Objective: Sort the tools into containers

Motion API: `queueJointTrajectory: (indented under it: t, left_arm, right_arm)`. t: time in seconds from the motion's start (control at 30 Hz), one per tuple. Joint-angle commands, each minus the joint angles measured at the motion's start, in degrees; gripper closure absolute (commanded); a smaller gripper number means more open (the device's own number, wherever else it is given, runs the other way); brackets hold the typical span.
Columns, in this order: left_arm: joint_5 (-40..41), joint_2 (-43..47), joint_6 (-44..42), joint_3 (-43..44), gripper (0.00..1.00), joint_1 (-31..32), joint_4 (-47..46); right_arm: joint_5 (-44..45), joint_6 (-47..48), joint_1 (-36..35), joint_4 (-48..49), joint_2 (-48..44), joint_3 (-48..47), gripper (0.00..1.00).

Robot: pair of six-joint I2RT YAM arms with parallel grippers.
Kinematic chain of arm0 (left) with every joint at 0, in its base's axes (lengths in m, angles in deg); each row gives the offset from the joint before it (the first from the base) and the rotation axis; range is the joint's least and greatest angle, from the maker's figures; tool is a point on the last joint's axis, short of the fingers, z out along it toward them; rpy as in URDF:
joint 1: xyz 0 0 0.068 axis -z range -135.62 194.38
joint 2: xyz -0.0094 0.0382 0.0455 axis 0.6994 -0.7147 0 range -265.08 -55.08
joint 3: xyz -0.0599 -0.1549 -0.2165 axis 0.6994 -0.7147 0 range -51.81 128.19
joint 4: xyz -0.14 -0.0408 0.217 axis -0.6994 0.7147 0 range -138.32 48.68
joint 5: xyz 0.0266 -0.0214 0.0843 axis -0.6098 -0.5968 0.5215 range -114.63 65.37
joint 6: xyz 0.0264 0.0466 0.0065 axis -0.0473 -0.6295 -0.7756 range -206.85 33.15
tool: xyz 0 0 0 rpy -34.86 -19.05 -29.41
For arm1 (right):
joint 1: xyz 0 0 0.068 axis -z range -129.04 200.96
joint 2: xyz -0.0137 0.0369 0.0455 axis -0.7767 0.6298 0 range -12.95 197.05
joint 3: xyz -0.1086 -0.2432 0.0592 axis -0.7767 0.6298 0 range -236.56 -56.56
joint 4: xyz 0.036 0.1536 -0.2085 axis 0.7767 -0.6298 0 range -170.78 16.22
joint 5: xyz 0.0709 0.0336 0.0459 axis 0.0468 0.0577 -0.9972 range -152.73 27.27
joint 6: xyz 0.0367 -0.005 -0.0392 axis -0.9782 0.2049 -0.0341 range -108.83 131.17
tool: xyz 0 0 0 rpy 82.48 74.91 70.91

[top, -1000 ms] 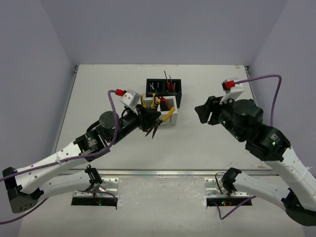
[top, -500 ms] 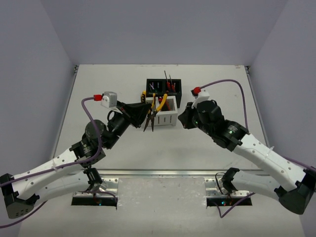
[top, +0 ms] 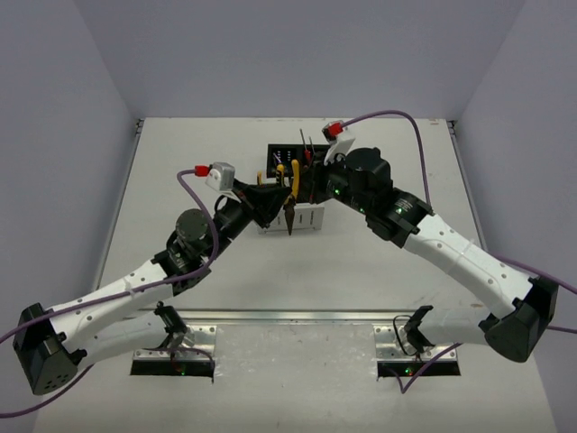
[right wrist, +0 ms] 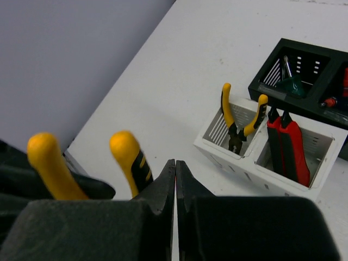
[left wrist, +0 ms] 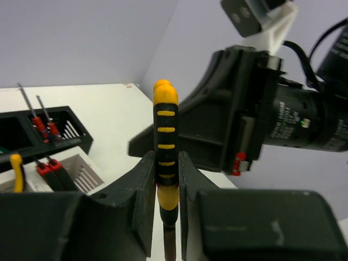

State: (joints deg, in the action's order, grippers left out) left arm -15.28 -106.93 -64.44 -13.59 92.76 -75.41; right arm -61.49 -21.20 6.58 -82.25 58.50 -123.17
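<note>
My left gripper (top: 273,202) is shut on yellow-and-black pliers (top: 288,200) and holds them upright, tips down, in front of the white box (top: 308,218). In the left wrist view the fingers (left wrist: 145,185) clamp the pliers' handle (left wrist: 166,147). My right gripper (top: 315,186) is shut and empty, just right of the held pliers; in its wrist view the closed gripper (right wrist: 175,167) sits beside the pliers' handles (right wrist: 129,155). The white box (right wrist: 228,152) holds a second pair of pliers (right wrist: 238,128) and two red utility knives (right wrist: 291,148). The black box (right wrist: 272,65) holds screwdrivers (right wrist: 292,84).
The black box (top: 276,155) stands directly behind the white one, screwdriver shafts (top: 305,142) sticking up from it. My two arms meet over the boxes. White table (top: 180,162) stretches left and right of them, with grey walls around.
My right arm swung left and forward to the boxes, ending beside the held pliers. My left gripper moved the pliers slightly forward and turned them upright over the white box's front.
</note>
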Motion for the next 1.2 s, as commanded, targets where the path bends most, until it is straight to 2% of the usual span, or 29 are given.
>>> queueJointTrajectory:
  t: [0.0,0.2,0.37,0.57,0.7,0.83,0.93,1.0,1.17]
  left_arm:
    - [-11.7,-3.6,0.4,3.7,1.00,-7.3,-6.3]
    - [-24.3,-9.0,-7.4,5.8,1.00,-12.6,-8.3]
    - [-31.0,-13.9,-13.5,6.6,1.00,-14.5,-10.3]
    - [-30.9,-15.6,-18.2,0.7,1.00,-16.6,-22.5]
    - [-33.8,-19.7,-17.5,0.3,1.00,-19.5,-25.7]
    - [-38.3,-24.3,-14.0,-0.8,1.00,-23.5,-34.8]
    - [-41.1,-27.3,-12.0,-1.1,1.00,-25.1,-40.1]
    - [-42.4,-29.7,-11.2,-2.0,1.00,-25.6,-46.8]
    - [-43.3,-36.5,-8.6,-2.1,1.00,-26.7,-56.2]
  right_arm:
    - [-9.4,5.3,-0.5,6.9,2.4,-3.2,1.00]
    - [-11.5,10.9,-0.5,6.0,7.9,-6.3,1.00]
    - [-8.3,15.3,-0.4,5.5,13.8,-9.6,1.00]
    - [-3.0,19.3,0.0,7.0,18.9,-12.7,0.97]
    - [1.3,18.9,1.5,8.1,18.7,-11.1,0.96]
    - [4.7,18.1,3.9,11.1,14.9,-5.0,0.97]
    - [3.4,17.2,6.1,14.1,12.3,-1.1,0.97]
    - [1.5,16.5,8.3,13.6,11.6,-0.3,0.97]
    - [1.3,17.8,10.0,12.8,9.6,1.9,0.98]
